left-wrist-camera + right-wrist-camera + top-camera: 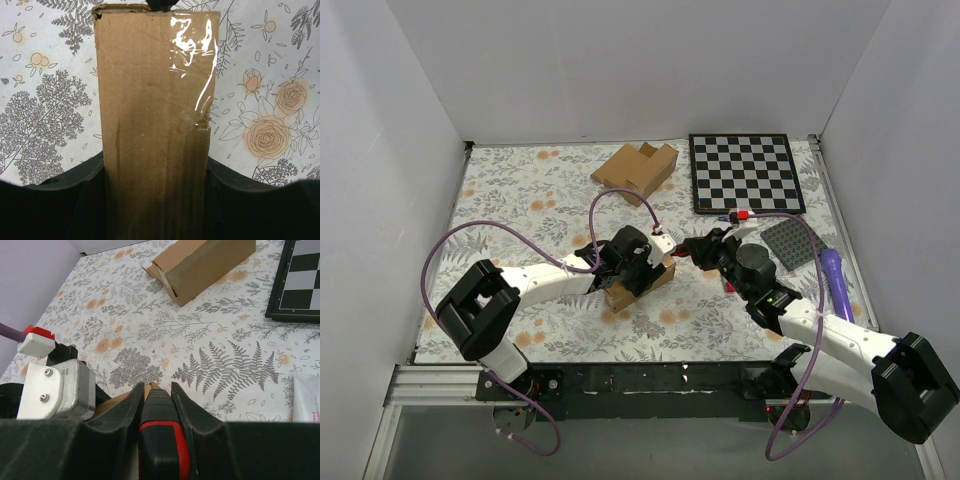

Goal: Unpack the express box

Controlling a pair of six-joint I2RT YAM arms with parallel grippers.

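Left gripper (645, 268) pinching express box (155, 125) crosswise; its long axis pointing at my right gripper (156, 390), clamping black-red tool (159, 440).

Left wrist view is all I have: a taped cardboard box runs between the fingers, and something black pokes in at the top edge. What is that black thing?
Observer: It is the tip of a black and red tool, which the right gripper is shut on. The tip is at the far end of the express box.
Operator: Is any other cardboard on the table?
Observer: Yes, a larger cardboard box with a notched top lies farther back, well apart from yours.
Operator: And over on the right?
Observer: A chessboard lies flat in the far right corner of the table.
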